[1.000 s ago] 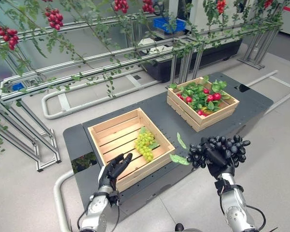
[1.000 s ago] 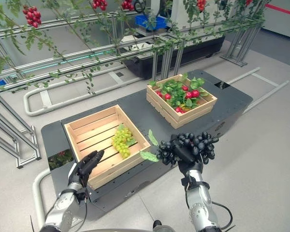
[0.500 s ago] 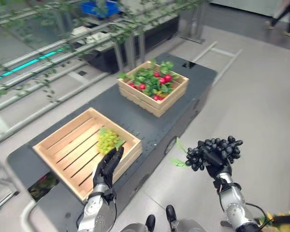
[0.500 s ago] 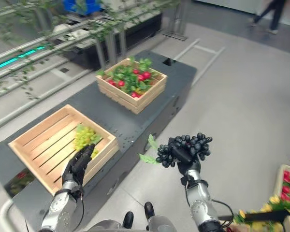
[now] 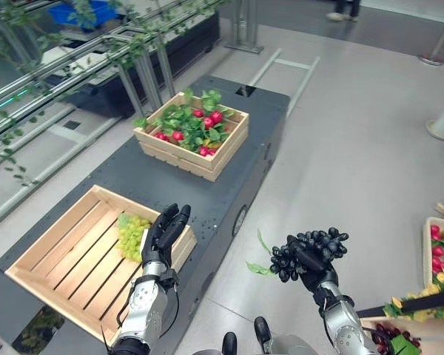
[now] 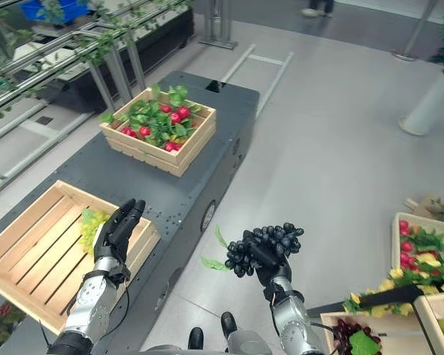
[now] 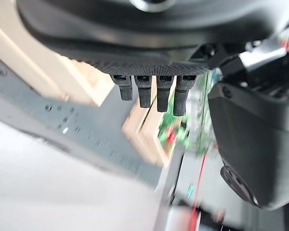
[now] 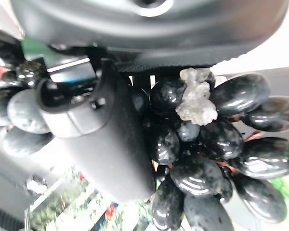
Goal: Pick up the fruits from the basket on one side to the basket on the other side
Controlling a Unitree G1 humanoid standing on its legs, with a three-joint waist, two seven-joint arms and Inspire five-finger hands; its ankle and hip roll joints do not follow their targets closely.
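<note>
Grey floor surrounds the long dark grey surface (image 5: 229, 177) carrying two slatted wooden crates: a near one (image 5: 66, 259) holding green grapes (image 5: 133, 233), a far one (image 5: 192, 137) of red fruit and leaves. My left hand (image 5: 165, 233) hovers flat, fingers straight, over the near crate. My right hand (image 5: 311, 260) clutches the black grape bunch (image 5: 308, 249) above the floor; I'd carry it level over a crate before releasing.

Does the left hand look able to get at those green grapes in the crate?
Probably yes: the left hand hovers open beside the green grapes in the open-topped crate, nothing between.
</note>
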